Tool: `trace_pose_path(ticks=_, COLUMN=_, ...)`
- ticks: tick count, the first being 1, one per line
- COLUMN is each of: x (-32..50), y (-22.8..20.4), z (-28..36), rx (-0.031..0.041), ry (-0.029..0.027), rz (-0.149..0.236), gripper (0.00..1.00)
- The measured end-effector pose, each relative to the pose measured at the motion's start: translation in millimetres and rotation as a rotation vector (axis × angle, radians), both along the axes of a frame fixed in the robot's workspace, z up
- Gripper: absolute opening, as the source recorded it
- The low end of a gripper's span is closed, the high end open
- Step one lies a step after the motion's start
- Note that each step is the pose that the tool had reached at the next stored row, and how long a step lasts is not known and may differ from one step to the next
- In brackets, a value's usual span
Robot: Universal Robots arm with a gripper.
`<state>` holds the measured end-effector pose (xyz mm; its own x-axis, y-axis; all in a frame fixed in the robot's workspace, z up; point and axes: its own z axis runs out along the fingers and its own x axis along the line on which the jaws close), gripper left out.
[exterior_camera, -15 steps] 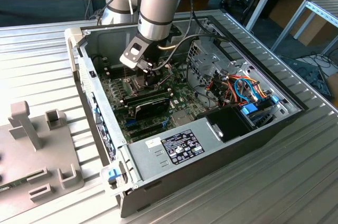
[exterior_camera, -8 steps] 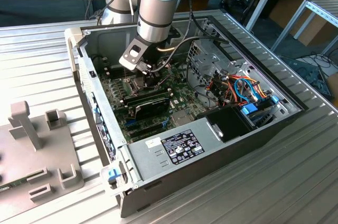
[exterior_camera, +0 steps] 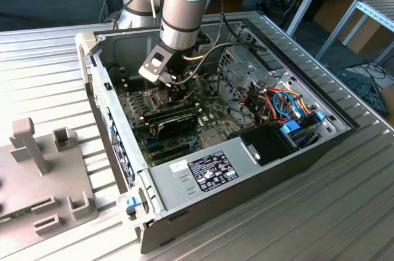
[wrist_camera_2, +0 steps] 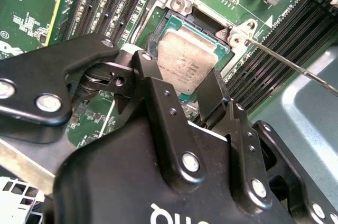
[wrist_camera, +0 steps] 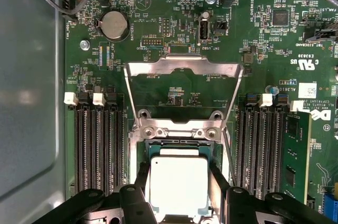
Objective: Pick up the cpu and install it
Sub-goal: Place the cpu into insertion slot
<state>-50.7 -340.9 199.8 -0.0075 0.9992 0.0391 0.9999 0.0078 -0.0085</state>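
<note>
Slatted metal table bearing an open computer case and a fixture.
The table [exterior_camera: 345, 212], silvery and ribbed, spans the exterior view. The case [exterior_camera: 215, 202] lies flat on it at the centre of the frame, lid off, inside facing up. At the lower left sits a grey fixture [exterior_camera: 37, 193] with upright posts and slots, near the case but apart from it.

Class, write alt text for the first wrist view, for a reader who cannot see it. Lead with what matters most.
The pincer grips the cpu, a silver square, by two opposite edges over the open socket of a green motherboard. The socket's hinged metal frame is folded back, and black memory slots run along either side.
</note>
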Motion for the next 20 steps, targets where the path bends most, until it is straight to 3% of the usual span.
trace_pose_path(ticks=20, x=0.2, y=0.0, z=-0.4, rx=0.0, ry=0.0, rz=-0.022, gripper=0.54)
